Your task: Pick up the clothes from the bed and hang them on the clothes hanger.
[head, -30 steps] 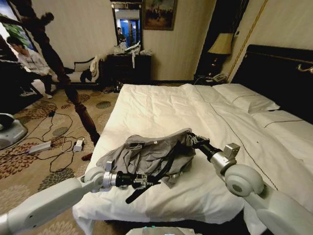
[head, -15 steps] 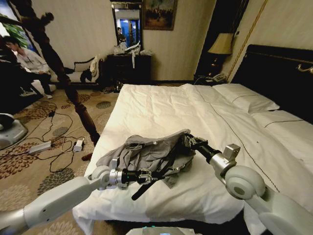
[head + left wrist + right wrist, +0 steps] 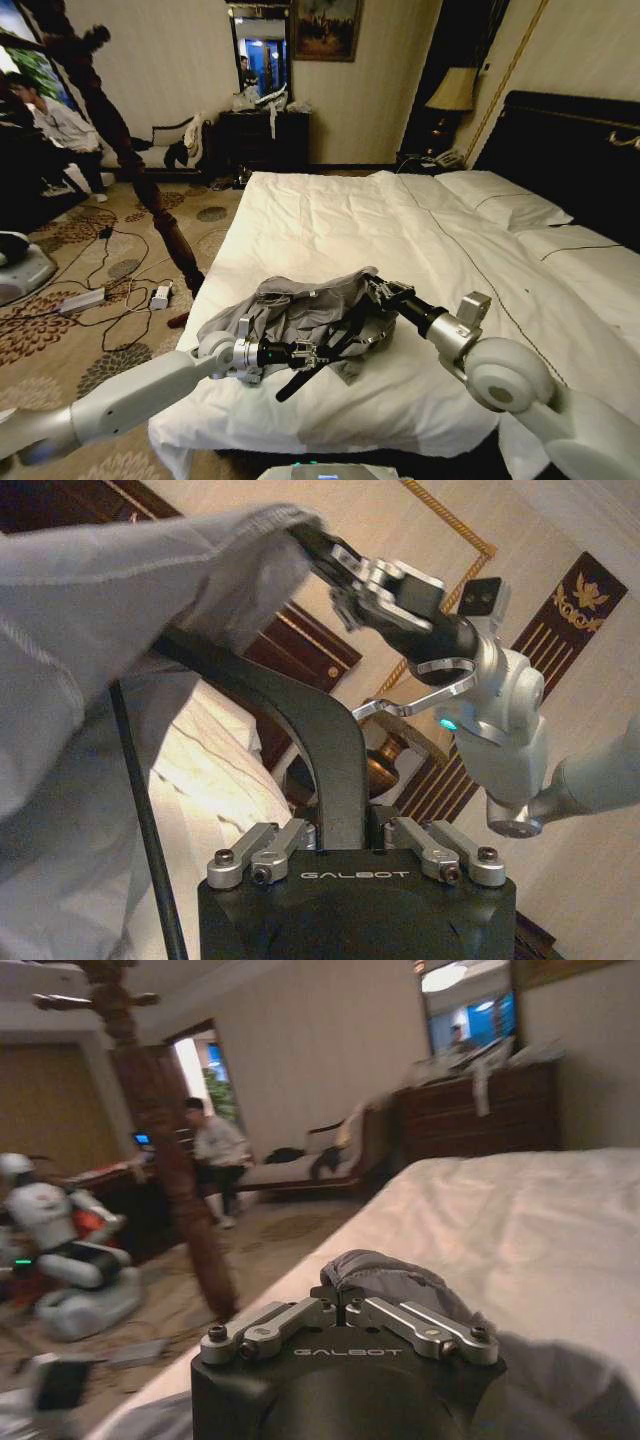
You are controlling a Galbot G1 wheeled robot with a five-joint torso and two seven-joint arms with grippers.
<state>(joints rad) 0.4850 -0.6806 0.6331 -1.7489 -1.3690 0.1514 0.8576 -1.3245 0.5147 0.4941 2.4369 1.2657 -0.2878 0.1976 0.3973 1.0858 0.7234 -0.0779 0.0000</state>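
Two grippers meet over the near end of your bed (image 3: 330,215), whose white duvet runs back to pillows against a black headboard. Shirt (image 3: 290,305): grey, creased, bunched in a heap near the bed's foot corner on your left. Hanger (image 3: 330,348): thin and black, its arm running under the cloth, one end poking out toward the bed edge. Left gripper (image 3: 312,356): reaches in from the left, jaws pressed onto the hanger; the wrist view shows the black bar clamped between them. Right gripper (image 3: 372,291): comes in from the right, pinching a fold of shirt at the heap's upper edge, cloth lifted slightly there.
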